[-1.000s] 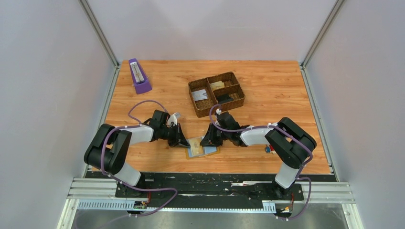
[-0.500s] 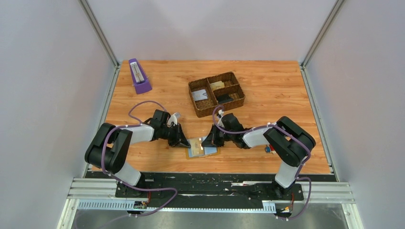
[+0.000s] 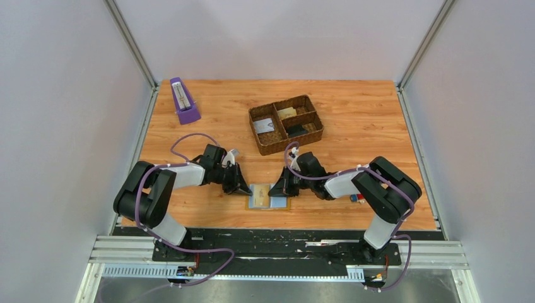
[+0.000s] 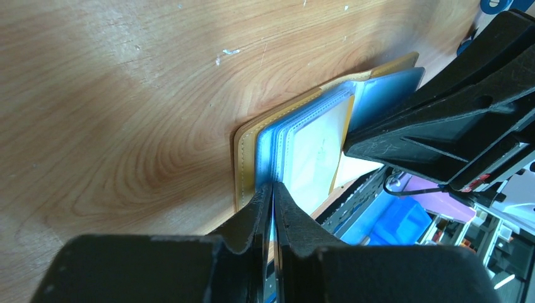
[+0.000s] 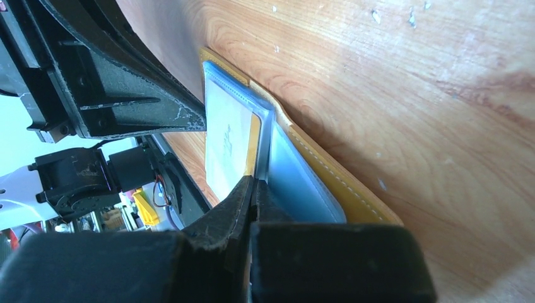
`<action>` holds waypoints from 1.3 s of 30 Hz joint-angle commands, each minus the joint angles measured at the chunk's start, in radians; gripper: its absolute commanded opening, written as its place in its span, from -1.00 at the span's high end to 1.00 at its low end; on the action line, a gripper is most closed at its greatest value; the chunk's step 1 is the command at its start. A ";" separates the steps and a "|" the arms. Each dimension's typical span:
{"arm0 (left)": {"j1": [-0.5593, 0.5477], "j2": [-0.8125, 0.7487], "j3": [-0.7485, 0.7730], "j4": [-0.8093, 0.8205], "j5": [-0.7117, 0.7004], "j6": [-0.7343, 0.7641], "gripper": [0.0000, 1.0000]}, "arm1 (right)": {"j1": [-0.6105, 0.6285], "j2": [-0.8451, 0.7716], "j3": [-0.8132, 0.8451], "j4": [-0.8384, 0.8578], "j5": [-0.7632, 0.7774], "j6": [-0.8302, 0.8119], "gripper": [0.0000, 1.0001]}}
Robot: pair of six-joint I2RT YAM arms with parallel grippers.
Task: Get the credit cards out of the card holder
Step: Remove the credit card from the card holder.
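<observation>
Card holder (image 3: pixel 267 197) lying open, left end effector (image 4: pixel 272 187) seemingly pinching it, right end effector (image 5: pixel 254 182) fully closed

Matt, stitched leather-look card holder (image 4: pixel 245 158) (glossy plastic inside); smooth wood-grain table (image 4: pixel 126 95).

Holder's (image 3: pixel 267 196) mustard outside, blue-grey pockets inside. Tray (image 3: pixel 294 141) I see is brown woven, table (image 3: pixel 366 120) orange woodgrain.
</observation>
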 commanded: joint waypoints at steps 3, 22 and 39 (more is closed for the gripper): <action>-0.007 0.053 -0.023 -0.084 -0.218 0.061 0.72 | -0.013 -0.054 -0.014 0.006 0.022 -0.039 1.00; -0.012 0.029 -0.065 -0.046 -0.180 0.021 0.76 | 0.032 0.003 0.054 -0.023 0.011 0.000 0.61; -0.019 0.041 -0.076 -0.043 -0.194 -0.003 0.89 | 0.047 0.025 0.078 -0.080 0.060 -0.012 0.53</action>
